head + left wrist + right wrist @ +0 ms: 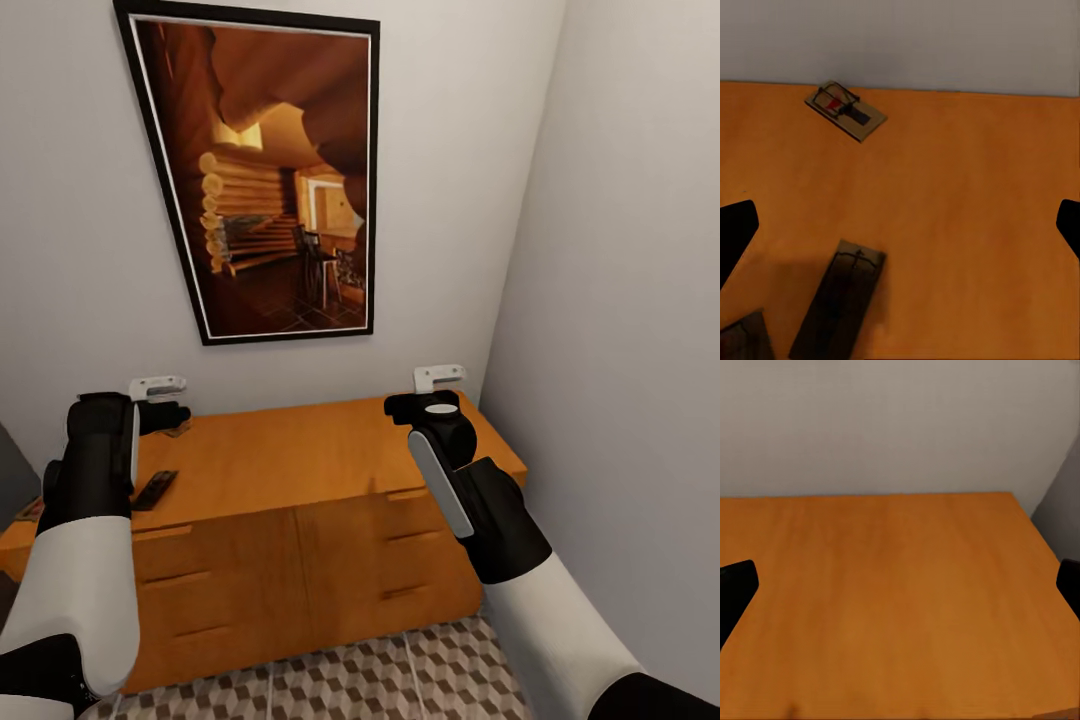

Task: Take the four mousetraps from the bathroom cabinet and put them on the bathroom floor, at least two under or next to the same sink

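Where lit, mousetrap (845, 112) tan, wire-sprung.

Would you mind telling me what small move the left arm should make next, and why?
Probably lower the left gripper onto the nearest mousetrap on the cabinet top. Its fingers stand wide apart and empty, and that trap lies just below and between them, closer than the trap by the wall.

Cabinet (330, 455) top bare at right half. Mousetraps (840, 309) crowd left end, one (845, 109) near back wall (450, 150). Side wall (620, 300) bounds right end.
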Motion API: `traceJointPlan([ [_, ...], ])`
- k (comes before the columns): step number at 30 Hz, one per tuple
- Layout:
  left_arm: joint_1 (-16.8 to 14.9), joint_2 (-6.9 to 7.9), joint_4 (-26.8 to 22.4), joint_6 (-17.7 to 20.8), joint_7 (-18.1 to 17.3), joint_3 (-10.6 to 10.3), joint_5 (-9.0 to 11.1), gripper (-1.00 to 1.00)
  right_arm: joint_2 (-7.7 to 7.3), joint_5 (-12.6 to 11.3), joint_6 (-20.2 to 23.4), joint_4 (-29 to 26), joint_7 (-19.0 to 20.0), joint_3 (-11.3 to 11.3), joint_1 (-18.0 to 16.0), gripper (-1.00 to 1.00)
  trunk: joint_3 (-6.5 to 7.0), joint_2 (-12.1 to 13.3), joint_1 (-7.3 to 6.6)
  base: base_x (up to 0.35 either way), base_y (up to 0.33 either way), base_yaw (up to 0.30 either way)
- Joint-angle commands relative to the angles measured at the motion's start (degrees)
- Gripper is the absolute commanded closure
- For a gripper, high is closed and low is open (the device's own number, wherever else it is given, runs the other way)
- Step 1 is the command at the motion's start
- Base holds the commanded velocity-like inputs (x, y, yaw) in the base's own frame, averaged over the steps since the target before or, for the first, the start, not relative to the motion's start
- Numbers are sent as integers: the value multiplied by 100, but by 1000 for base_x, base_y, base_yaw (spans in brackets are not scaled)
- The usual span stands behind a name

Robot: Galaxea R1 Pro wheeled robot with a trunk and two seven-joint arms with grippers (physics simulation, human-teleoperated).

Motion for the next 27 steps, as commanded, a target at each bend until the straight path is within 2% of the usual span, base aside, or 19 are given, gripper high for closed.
traceJointPlan([
  [1, -5, -2, -47, 18, -59, 4, -62, -100, -1, -58, 13, -4, -60, 7, -7, -100, -8, -5, 3, 153, 0, 0],
  [9, 52, 24, -399, 29, -58, 5, -61, -100, -4, -64, 20, -2, -49, 8, 25, -100, -8, -5, 3, 51, 0, 0],
  [13, 86, 46, -444, 30, -58, 17, -64, -100, -4, -191, 46, -20, -37, 14, 78, -100, -8, -5, 3, 12, 0, 0],
  [16, 130, 55, -461, 32, -55, 31, -70, -100, -6, -467, 67, -34, -35, 43, 97, -100, -8, -5, 3, 5, 0, 0],
  [21, 217, 61, -485, 40, -51, 41, -113, -100, -31, -1138, 188, -50, -39, 276, 111, -100, -8, -5, 3, 2, 0, 0],
  [24, 282, 62, -528, 44, -50, 43, -200, -100, -44, -1541, 277, -64, -43, 470, 114, -100, -8, -5, 3, 8, 0, 0],
  [27, 363, 63, -581, 47, -49, 41, -344, -100, -49, -1836, 328, -74, -51, 620, 115, -100, -8, -5, 3, 62, 0, 0],
])
